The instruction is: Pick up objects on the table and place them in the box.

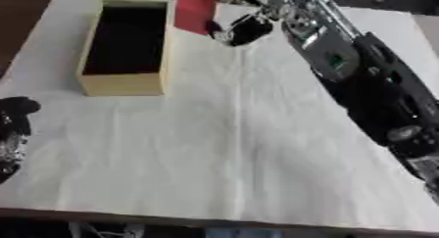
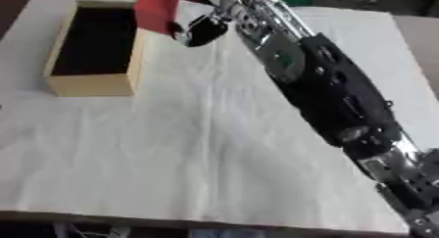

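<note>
A red box-like object [image 1: 196, 9] hangs upright above the table, just right of the wooden box [image 1: 126, 83], with my right hand [image 1: 243, 30] shut on its right side. The wooden box is open-topped with a dark inside and stands at the far left of the white cloth. My right arm [image 1: 369, 85] stretches diagonally from the lower right up to the far middle. My left hand [image 1: 13, 129] hovers at the left edge, low, with fingers relaxed and nothing in it.
A white cloth [image 1: 223, 149] covers the table, whose front edge [image 1: 214, 222] runs along the bottom. Dark floor shows beyond the left side of the cloth.
</note>
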